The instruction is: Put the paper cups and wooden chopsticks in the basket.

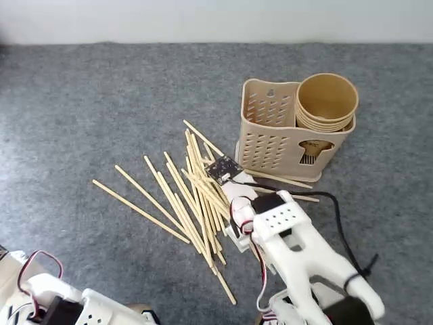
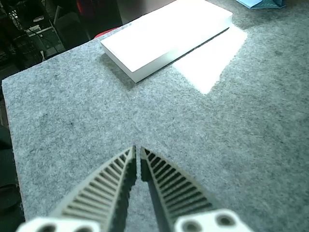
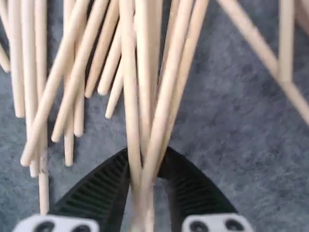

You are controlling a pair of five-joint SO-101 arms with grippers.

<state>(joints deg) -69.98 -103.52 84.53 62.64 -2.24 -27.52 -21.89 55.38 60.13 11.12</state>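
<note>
Note: your right arm (image 1: 291,233) hides the right gripper (image 3: 145,157) from overhead. Its wrist view shows it clamped on pale, slender wooden chopsticks (image 1: 203,189), fanned at 8 o'clock from the basket (image 1: 267,145). Your left gripper (image 2: 138,151) is closed and empty.

You are looking at a grey felt mat (image 1: 95,95) that is covering the whole table, with a pale wall (image 1: 203,19) running along its far edge. In the left wrist view a flat white box (image 2: 164,36) is lying on the mat, a bright patch of light (image 2: 212,63) is falling just beside it, and a pale blue item (image 2: 263,4) is peeking in at the edge.
</note>
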